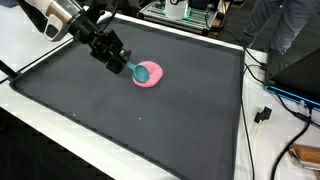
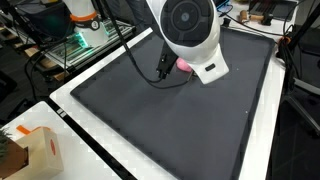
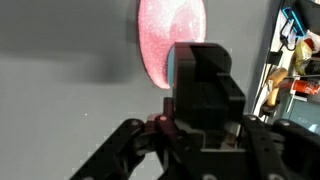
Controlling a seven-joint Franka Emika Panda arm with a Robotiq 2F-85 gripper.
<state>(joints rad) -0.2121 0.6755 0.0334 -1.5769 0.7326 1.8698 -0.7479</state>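
Observation:
A pink lump of dough (image 1: 150,78) lies on the black mat (image 1: 130,115), towards its far side. A teal spoon (image 1: 141,70) rests with its head on the dough, and its handle runs up into my gripper (image 1: 120,62), which is shut on it just left of the dough. In the wrist view the dough (image 3: 168,35) shows above the dark closed fingers (image 3: 192,58), with a sliver of the teal spoon's head at their edge. In an exterior view the arm's body hides most of the dough (image 2: 184,65) and the gripper (image 2: 164,70).
The mat lies on a white table (image 1: 45,120). Cables and a black plug (image 1: 263,114) lie off the mat's right edge, with an orange object (image 1: 306,155) nearby. A cardboard box (image 2: 30,152) stands at a table corner. Lab equipment (image 1: 185,12) stands behind.

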